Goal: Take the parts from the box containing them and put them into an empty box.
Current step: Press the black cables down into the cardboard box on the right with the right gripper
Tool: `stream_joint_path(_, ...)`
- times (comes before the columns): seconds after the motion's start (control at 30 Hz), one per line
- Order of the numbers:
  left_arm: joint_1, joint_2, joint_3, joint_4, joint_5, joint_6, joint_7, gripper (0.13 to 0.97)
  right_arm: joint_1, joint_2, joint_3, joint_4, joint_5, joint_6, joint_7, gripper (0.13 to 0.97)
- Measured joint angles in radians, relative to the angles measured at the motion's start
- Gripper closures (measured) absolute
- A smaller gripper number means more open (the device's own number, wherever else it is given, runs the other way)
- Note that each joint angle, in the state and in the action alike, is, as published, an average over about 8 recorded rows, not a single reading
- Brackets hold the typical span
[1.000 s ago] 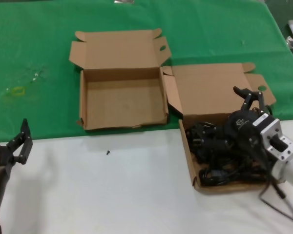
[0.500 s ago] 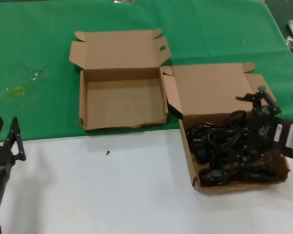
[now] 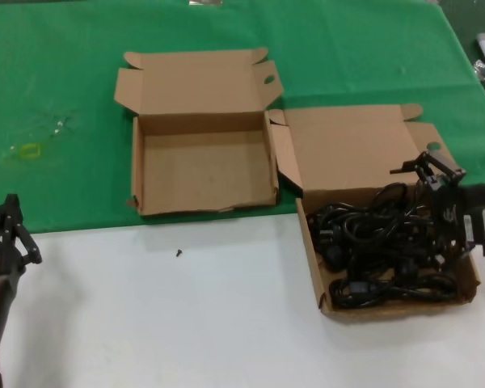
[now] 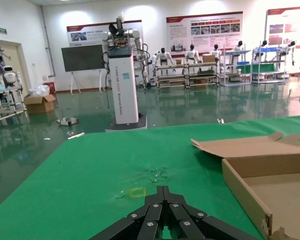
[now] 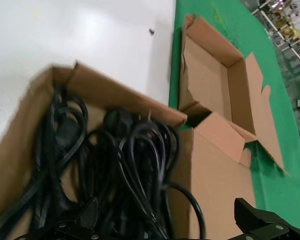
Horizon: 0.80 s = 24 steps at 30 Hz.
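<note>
My right gripper (image 3: 436, 174) is hanging open just above the power cords (image 3: 376, 242); my left gripper (image 3: 8, 234) is resting shut.

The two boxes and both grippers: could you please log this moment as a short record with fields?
full box: right box, lid open, on the white surface
contents: tangled black cords
empty box: left box, lid open, on the green cloth
right gripper: open, at the full box's right side above the cords
left gripper: shut, at the table's left edge, away from both boxes
</note>
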Motion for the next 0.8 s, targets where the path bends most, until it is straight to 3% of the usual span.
stream_joint_path(0.3,0.000,0.000,0.000,0.000,0.000,0.000,0.000,0.953,0.084,-0.053,-0.032,-0.086,-0.038,0.002,-0.112,0.147)
stream_joint_path(0.67,0.000,0.000,0.000,0.000,0.000,0.000,0.000,0.955,0.090,-0.052,-0.033,-0.089,-0.040,-0.001,-0.123,0.249)
stream_joint_path(0.8,0.000,0.000,0.000,0.000,0.000,0.000,0.000,0.955,0.084,-0.046,-0.031,-0.086,-0.039,-0.001,-0.120,0.249)
